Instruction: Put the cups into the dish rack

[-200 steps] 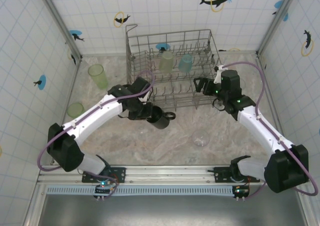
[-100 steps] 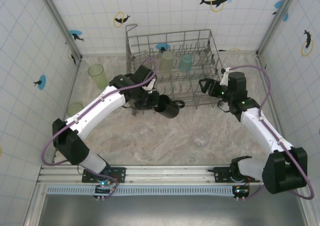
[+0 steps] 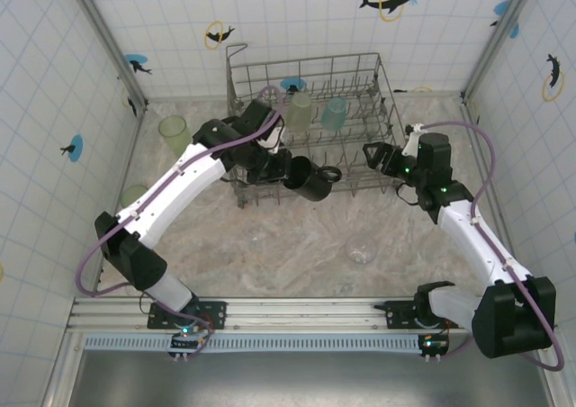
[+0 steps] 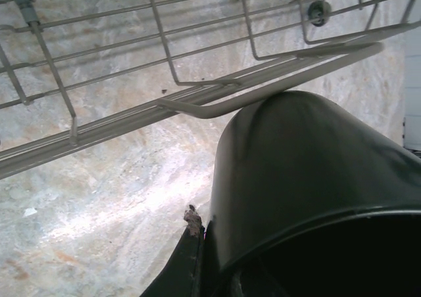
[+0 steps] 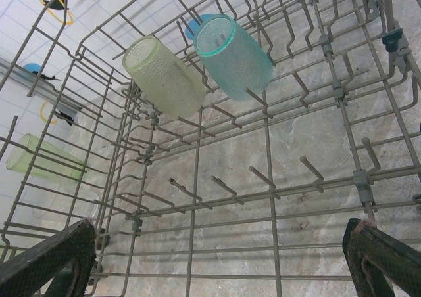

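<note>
My left gripper point(image 3: 290, 172) is shut on the black mug point(image 3: 312, 182), held on its side over the dish rack's front edge with its handle toward the right. In the left wrist view the black mug point(image 4: 309, 179) sits just under the rack's front rim wire point(image 4: 263, 93), and one finger point(image 4: 187, 264) presses its wall. The grey wire dish rack point(image 3: 306, 61) holds a light green cup point(image 3: 299, 110) and a teal cup point(image 3: 334, 113). My right gripper point(image 3: 378, 155) is open at the rack's right front corner, with nothing between its fingers point(image 5: 52, 257).
Two green tumblers point(image 3: 174, 134) point(image 3: 135, 195) stand on the table left of the rack. A clear glass point(image 3: 362, 249) stands near the front, right of centre. In the right wrist view, the light green cup point(image 5: 164, 77) and teal cup point(image 5: 233, 54) lie tilted on the tines point(image 5: 197, 179).
The left arm has carried the black mug up and to the right, from above the table in front of the rack to its front edge. The right gripper has drifted slightly right.
</note>
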You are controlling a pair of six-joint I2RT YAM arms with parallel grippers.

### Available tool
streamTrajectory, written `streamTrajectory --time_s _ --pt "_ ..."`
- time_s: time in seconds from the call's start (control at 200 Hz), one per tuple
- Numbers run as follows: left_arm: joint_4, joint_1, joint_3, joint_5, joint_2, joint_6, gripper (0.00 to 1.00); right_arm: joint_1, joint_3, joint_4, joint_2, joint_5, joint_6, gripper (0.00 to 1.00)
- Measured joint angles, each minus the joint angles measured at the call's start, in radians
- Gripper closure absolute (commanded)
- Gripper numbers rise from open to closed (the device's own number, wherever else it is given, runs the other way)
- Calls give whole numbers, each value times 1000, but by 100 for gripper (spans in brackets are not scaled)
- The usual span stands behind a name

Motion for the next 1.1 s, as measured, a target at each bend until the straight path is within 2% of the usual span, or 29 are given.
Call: streamTrajectory --time_s 0.535,0.826,1.101 --pt "21 25 274 5 101 32 100 -5 0 -7 2 -20 1 1" --pt "110 151 278 25 121 50 100 -6 0 -33 2 -7 1 1" --pt "293 202 207 74 137 42 100 -7 0 -12 2 -48 35 1"
